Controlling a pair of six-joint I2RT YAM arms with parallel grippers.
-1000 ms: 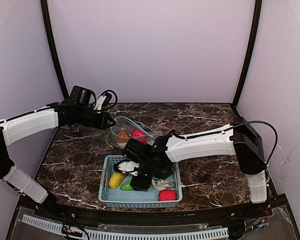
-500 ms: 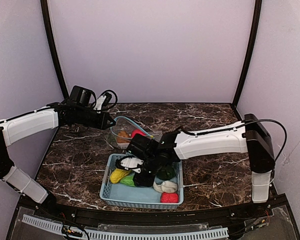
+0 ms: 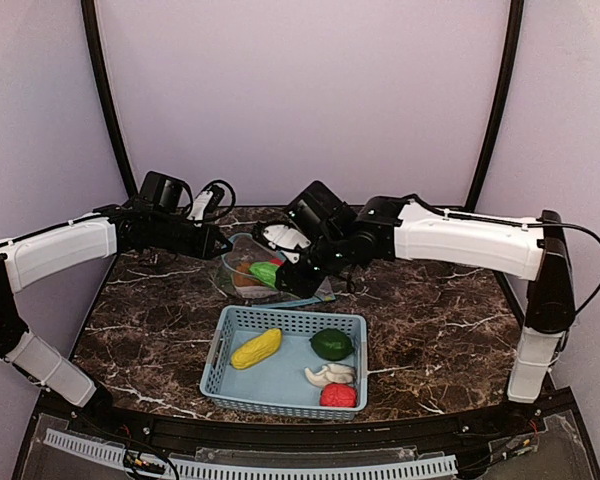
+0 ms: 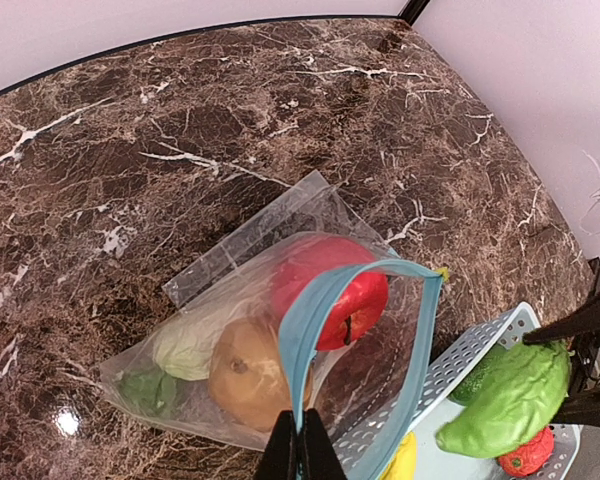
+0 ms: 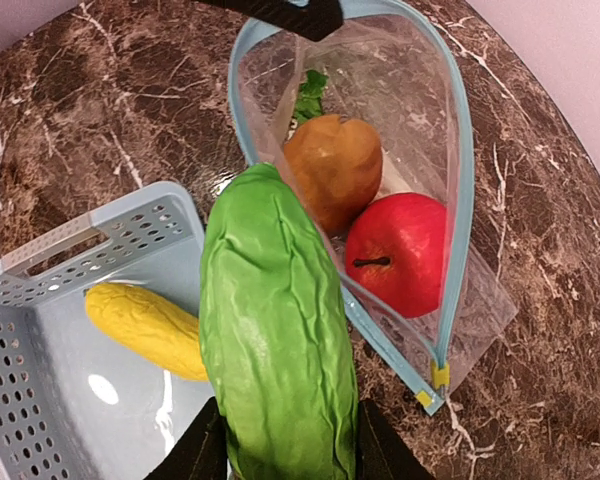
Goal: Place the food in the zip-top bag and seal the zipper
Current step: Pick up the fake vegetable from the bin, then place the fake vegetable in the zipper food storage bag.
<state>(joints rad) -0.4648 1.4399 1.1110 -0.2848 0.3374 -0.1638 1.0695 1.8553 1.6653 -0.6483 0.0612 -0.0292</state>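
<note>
Gaping bag (image 4: 250, 250) with apple (image 4: 335, 290), potato (image 4: 245, 370), rim pinched by left fingers (image 4: 312, 455), right fingers (image 5: 195, 455) clamping green pod (image 5: 275, 340), corn (image 5: 145, 325) in basket (image 5: 80, 250)

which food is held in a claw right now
The green pod, in the right claw; the rest lie in the basket or bag.

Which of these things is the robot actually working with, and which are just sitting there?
Part of the job: bag, pinched at its rim by the left gripper; green pod in the right gripper; apple, potato, radish inside the bag; corn, dark green fruit, mushroom, small red fruit waiting in the basket.
Just lying about: basket, table.
</note>
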